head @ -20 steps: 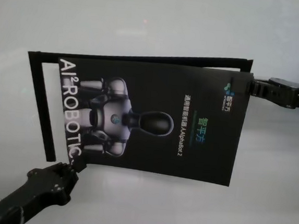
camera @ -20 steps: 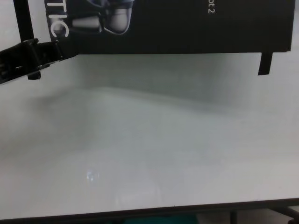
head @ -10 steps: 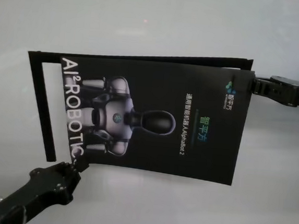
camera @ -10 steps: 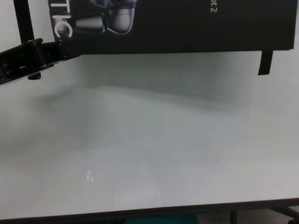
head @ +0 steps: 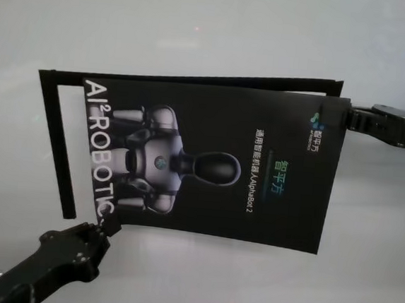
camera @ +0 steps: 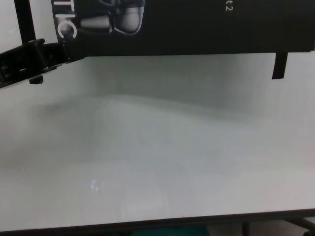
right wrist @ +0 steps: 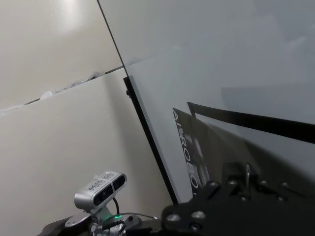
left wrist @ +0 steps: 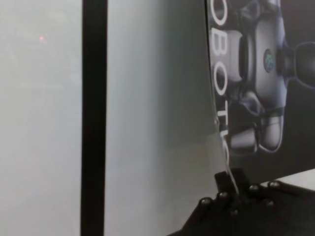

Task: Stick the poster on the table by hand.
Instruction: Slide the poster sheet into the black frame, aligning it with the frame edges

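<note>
Both grippers clamp the poster (head: 215, 163): my left gripper (head: 108, 227) at lower left, my right gripper (head: 347, 119) at upper right. I judge I should lower it evenly, keeping it taut over the table (head: 220, 25).

Bare table (camera: 162, 162) nearside lies open; the poster (head: 215, 163) covers the middle.

poster (head: 216, 160) above table (head: 213, 25) centre; left tool (head: 109, 226) at near-left corner; right tool (head: 347, 118) at far-right corner
</note>
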